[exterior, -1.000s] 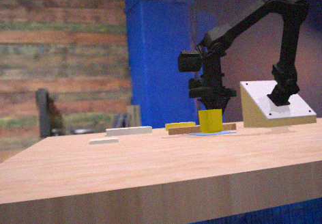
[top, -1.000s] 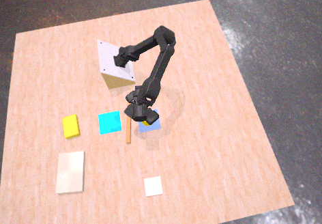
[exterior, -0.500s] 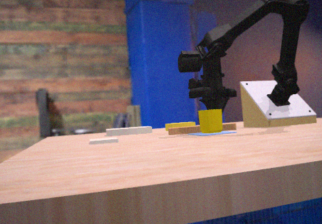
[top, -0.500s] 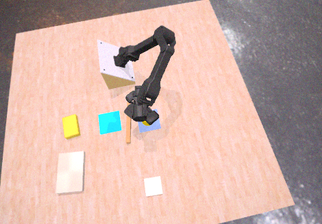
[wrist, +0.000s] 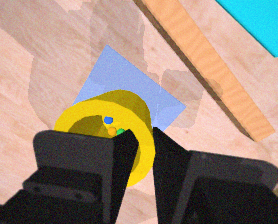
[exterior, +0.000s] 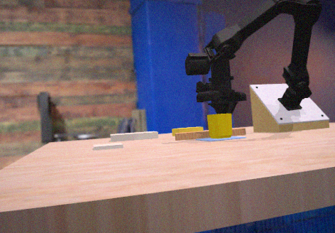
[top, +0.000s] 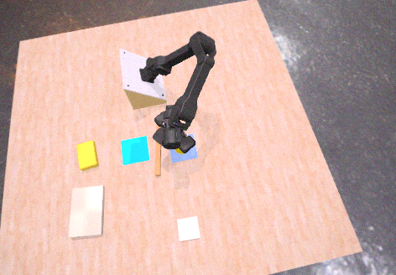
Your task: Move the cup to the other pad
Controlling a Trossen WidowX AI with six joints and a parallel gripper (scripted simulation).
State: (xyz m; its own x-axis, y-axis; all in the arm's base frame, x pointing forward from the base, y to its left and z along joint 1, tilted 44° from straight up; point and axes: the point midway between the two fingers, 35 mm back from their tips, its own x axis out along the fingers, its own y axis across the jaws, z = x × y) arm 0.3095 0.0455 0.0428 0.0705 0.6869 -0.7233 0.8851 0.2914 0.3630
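A yellow cup [wrist: 107, 132] stands upright on the light blue pad [wrist: 127, 85], with coloured marbles [wrist: 111, 126] inside it. It also shows in the exterior view [exterior: 219, 125] and just peeks from under the gripper in the top view [top: 181, 149]. My gripper [wrist: 146, 130] comes down from above and is shut on the cup's rim wall, one finger inside and one outside. The cyan pad [top: 135, 150] lies to the left of the light blue pad [top: 184, 152]. A thin wooden bar [top: 158, 159] lies between the two pads.
A yellow block [top: 86, 154] lies left of the cyan pad. A beige slab [top: 86, 211] and a small white tile [top: 188, 228] lie nearer the front. A wedge with a white plate [top: 142, 82] stands behind, by the arm's base.
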